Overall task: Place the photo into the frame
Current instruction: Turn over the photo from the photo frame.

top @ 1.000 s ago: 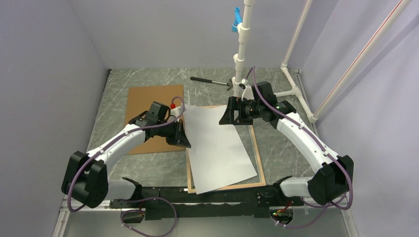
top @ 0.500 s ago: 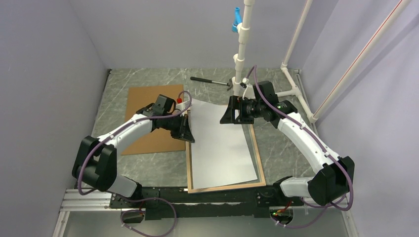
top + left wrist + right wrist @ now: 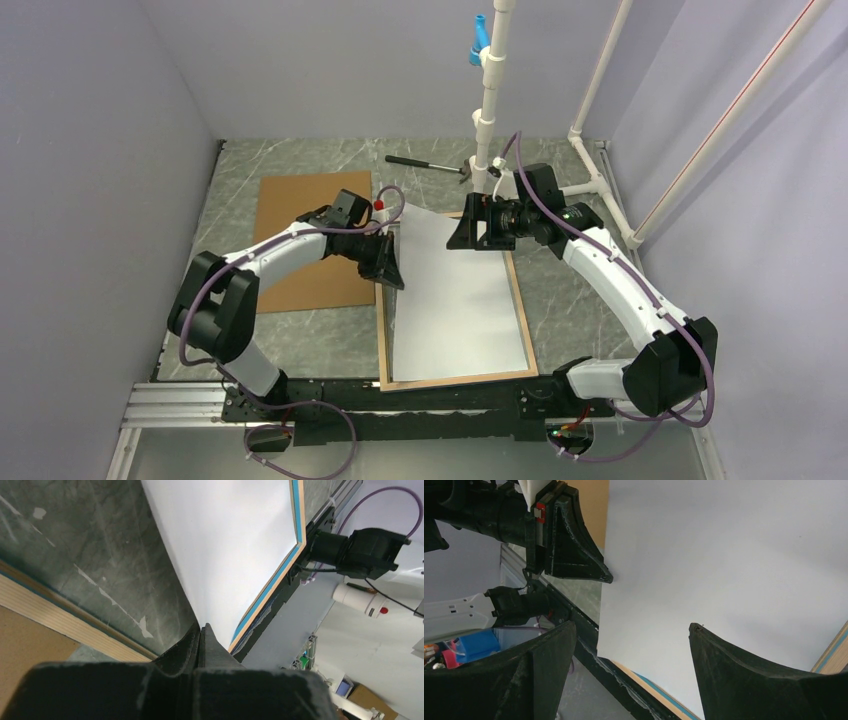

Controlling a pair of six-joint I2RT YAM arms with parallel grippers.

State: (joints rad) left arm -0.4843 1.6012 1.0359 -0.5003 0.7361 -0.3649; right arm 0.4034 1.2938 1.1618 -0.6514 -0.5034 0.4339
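Note:
The photo (image 3: 455, 300) lies white back up over the frame (image 3: 523, 315), its edges nearly in line with the frame's light wood rails. My left gripper (image 3: 392, 275) is shut on the photo's left edge, slightly lifting it. In the left wrist view the sheet (image 3: 225, 540) runs into the shut fingers (image 3: 207, 635), and the frame's wood and turquoise rail (image 3: 280, 572) shows beyond. My right gripper (image 3: 465, 235) is open and hovers above the photo's far end. The right wrist view shows the photo (image 3: 724, 555) between the spread fingers (image 3: 704, 645), with the frame's rail (image 3: 636, 676) below.
The brown backing board (image 3: 310, 240) lies flat to the left of the frame, under my left arm. A hammer (image 3: 425, 164) lies at the back by the white pipe stand (image 3: 490, 110). Walls close in the left, back and right sides.
The photo has swung from a skewed lie to nearly square with the frame. My left gripper moved right and farther away with the photo's edge. The right gripper stayed nearly still.

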